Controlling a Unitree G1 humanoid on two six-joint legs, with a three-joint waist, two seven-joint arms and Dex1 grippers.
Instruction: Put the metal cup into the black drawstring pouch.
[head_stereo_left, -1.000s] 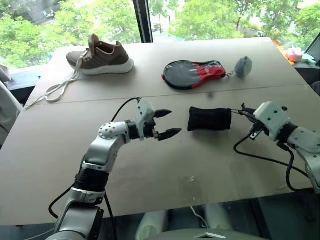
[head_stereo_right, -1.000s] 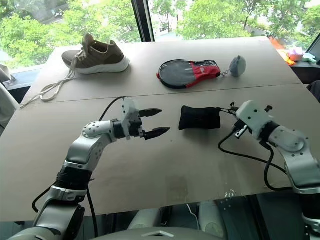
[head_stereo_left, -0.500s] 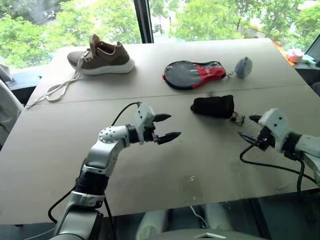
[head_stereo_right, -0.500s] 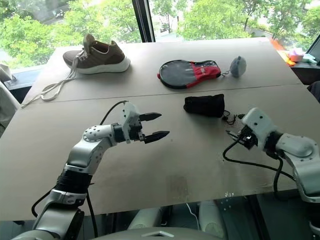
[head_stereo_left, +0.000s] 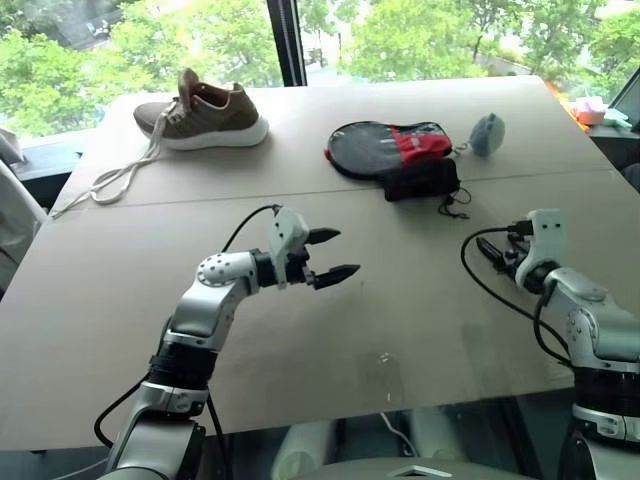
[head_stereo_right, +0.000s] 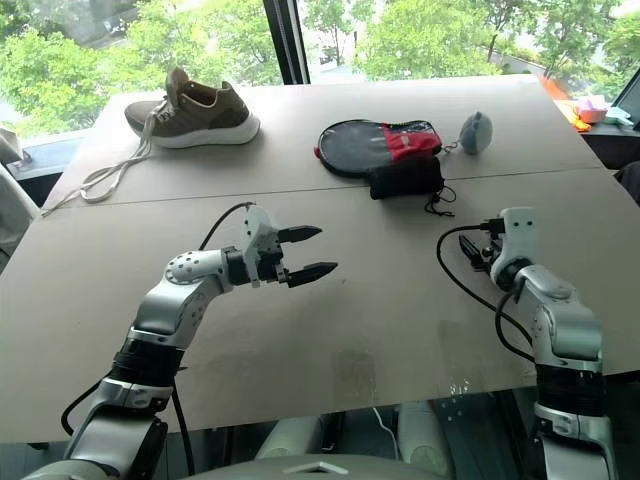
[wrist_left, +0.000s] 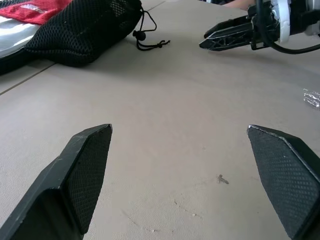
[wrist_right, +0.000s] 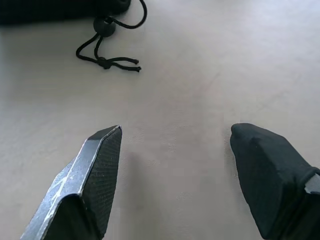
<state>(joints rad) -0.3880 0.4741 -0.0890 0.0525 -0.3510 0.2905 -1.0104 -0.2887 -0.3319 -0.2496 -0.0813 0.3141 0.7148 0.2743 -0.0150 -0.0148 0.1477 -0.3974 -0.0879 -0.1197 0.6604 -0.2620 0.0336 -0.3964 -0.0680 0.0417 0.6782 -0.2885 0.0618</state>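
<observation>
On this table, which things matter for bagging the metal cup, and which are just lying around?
For the job: black drawstring pouch, bulging and lying closed against the racket-shaped case.

Lying about: racket-shaped case, grey fuzzy ball, brown shoe.

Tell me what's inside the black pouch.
Its contents cannot be seen: the black drawstring pouch looks bulky, lying against the racket-shaped case, but the fabric hides whatever it holds.

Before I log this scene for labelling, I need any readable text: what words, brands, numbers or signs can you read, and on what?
None can be read.
The red part of the racket-shaped case carries a small white mark, too blurred to read.
The shoe, the black drawstring pouch and the grey ball show no lettering.
</observation>
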